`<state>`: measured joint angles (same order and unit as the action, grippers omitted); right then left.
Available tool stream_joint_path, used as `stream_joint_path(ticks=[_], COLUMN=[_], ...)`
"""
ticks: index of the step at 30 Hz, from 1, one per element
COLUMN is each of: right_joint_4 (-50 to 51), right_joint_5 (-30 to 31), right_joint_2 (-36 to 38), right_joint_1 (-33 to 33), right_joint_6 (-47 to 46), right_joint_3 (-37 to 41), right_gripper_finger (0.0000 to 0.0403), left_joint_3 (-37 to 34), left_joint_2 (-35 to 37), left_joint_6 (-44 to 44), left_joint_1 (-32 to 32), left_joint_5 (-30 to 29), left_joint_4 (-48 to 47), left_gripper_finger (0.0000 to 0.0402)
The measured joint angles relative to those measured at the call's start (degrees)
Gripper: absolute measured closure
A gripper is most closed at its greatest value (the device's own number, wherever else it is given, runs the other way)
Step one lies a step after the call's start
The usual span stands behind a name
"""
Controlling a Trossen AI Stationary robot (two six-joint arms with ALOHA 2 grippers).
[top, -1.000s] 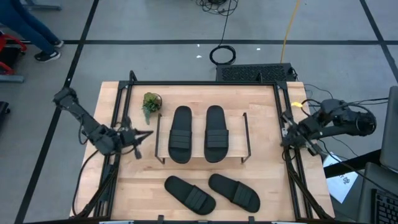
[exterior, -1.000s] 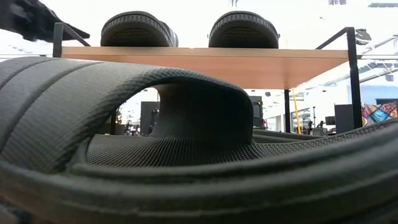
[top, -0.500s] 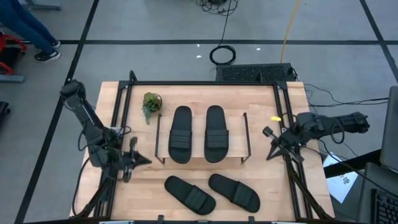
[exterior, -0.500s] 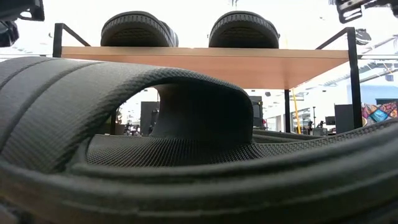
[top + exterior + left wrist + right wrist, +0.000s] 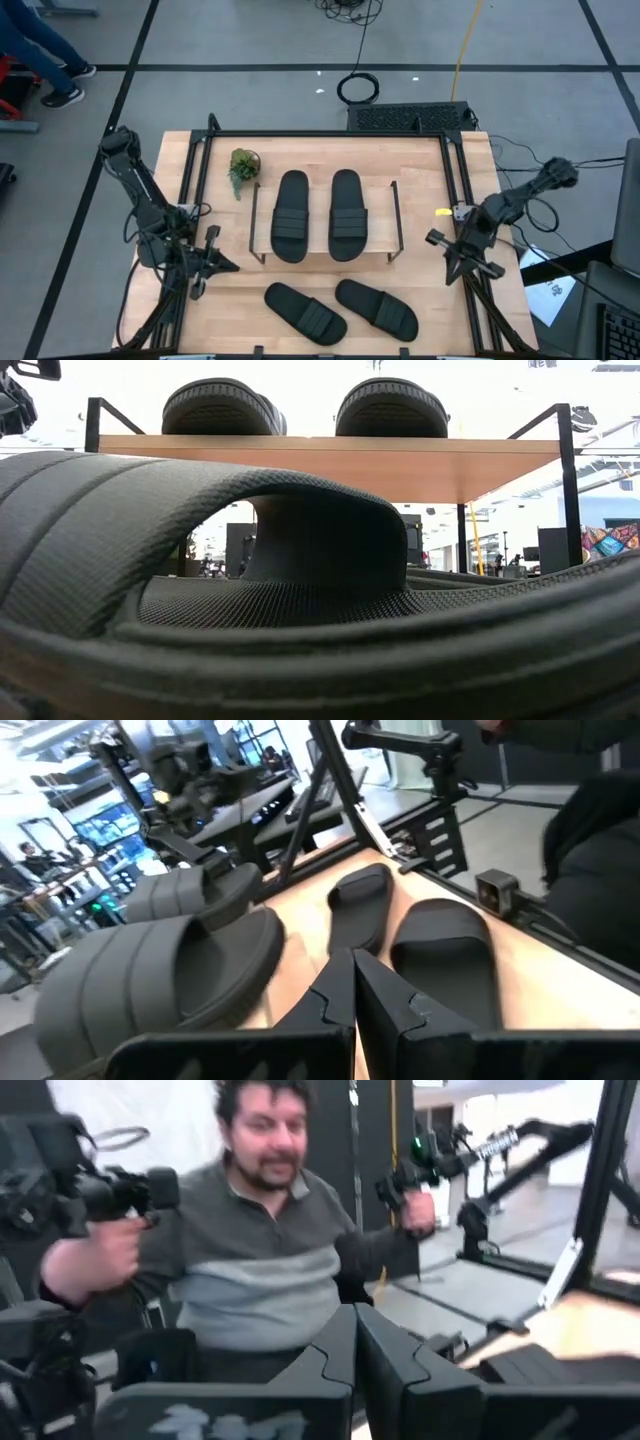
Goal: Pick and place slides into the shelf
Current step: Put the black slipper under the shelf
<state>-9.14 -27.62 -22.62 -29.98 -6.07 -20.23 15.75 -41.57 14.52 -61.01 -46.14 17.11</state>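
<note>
Right gripper [image 5: 452,248] swung nearer, person [image 5: 240,1270] in right wrist view

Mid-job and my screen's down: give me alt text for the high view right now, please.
Two slides lie side by side on the shelf; two more lie angled on the table in front of it. The left gripper and right gripper, jaws shut and empty, flank the shelf near the table's side edges.
</note>
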Motion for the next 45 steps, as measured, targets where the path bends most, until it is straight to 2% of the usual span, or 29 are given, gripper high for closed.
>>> stream_joint_path(ticks=[3, 11, 17, 20, 22, 27, 30, 33, 42, 45], right_joint_4=[-0.71, -16.49, -13.6, -8.98, -4.41, 1.24, 0.23, -1.05, -11.91, -11.69], right_joint_5=[7.37, 30.19, 52.68, 64.45, 69.84, 76.7, 84.64, 89.15, 89.64, 87.83], right_joint_2=[-4.84, -21.69, -27.4, -28.62, -29.72, -35.31, -38.37, -41.13, -50.77, -55.12], right_joint_1=[-6.02, -24.82, -37.38, -41.68, -43.76, -45.07, -45.04, -45.04, -45.13, -45.13], right_joint_6=[0.67, 2.26, -0.82, -1.54, -4.59, -10.83, -10.86, -11.11, -13.25, -19.57], right_joint_3=[0.02, 0.02, -3.39, -6.2, -7.76, -8.66, -8.64, -8.66, -8.97, -10.67], right_gripper_finger=[0.0403, 0.0403, 0.0403, 0.0403, 0.0403, 0.0403, 0.0403, 0.0403, 0.0403, 0.0403], left_joint_3=[0.0, 0.0, 0.0, 0.0, 0.0, -0.02, -0.02, -0.02, -0.04, -0.04], left_joint_2=[-0.01, -0.5, -2.64, -3.49, -3.91, -3.81, -3.7, -3.68, -2.72, -1.72], left_joint_6=[-0.02, -1.74, -1.39, -1.11, -0.07, 4.28, 5.31, 8.17, 10.39, 10.23], left_joint_1=[0.0, 0.84, 1.93, 2.89, 3.79, 5.97, 7.09, 8.04, 10.34, 10.5], left_joint_5=[-0.38, -0.93, -0.89, -0.93, -0.91, -0.7, -0.59, -0.56, -0.42, -0.42], left_joint_4=[1.19, 6.18, 6.94, 6.94, 6.92, 6.96, 7.03, 7.08, 7.25, 7.29], left_gripper_finger=[0.0401, 0.0401, 0.0401, 0.0401, 0.0399, 0.04, 0.0395, 0.0391, 0.04, 0.0395])
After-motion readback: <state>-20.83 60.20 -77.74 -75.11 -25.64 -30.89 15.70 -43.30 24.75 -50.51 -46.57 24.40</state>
